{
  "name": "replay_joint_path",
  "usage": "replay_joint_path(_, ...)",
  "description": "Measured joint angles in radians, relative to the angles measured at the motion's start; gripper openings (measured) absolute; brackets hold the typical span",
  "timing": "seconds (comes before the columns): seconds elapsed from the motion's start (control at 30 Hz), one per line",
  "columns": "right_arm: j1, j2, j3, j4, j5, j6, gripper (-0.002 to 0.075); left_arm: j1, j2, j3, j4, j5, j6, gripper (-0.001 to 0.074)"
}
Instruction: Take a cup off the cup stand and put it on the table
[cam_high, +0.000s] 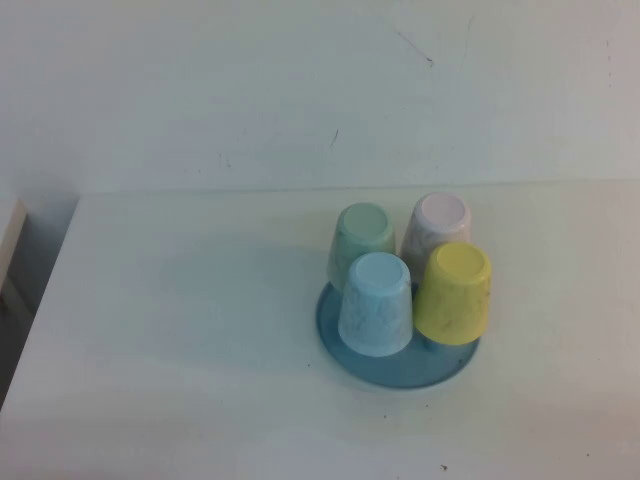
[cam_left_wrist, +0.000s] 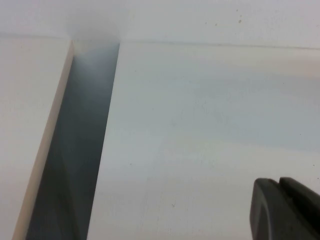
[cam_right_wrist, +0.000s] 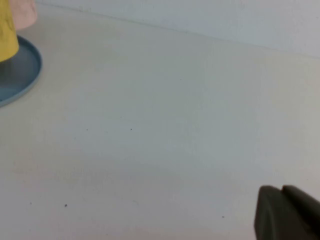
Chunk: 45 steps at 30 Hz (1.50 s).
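Note:
The light blue cup (cam_high: 376, 303) sits upside down on the front left of the cup stand (cam_high: 400, 367), whose round blue base dish rests on the white table (cam_high: 180, 330). The pegs are hidden under the cups. Neither gripper shows in the high view. My left gripper (cam_left_wrist: 279, 181) is shut and empty above the bare table near its left edge. My right gripper (cam_right_wrist: 281, 189) is shut and empty above the bare table, well to the side of the stand's base (cam_right_wrist: 20, 70).
A mint green cup (cam_high: 362, 240), a pale pink cup (cam_high: 437, 228) and a yellow cup (cam_high: 455, 293) also stand upside down on the stand. A dark gap (cam_left_wrist: 75, 150) runs along the table's left edge. A white wall rises behind the table.

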Motion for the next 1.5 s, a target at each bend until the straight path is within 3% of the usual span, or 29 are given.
replay_joint_path(1.13,0.0,0.0,0.0,0.0,0.0,0.0,-0.0001,0.0,0.0,0.0,-0.012,0.006,-0.002,-0.0004)
replay_joint_path(1.33,0.0,0.0,0.0,0.0,0.0,0.0,-0.0001,0.0,0.0,0.004,-0.202,-0.025,-0.023,-0.0003)
replay_joint_path(1.5,0.0,0.0,0.0,0.0,0.0,0.0,-0.0001,0.0,0.0,0.004,-0.571,-0.131,-0.081,-0.0003)
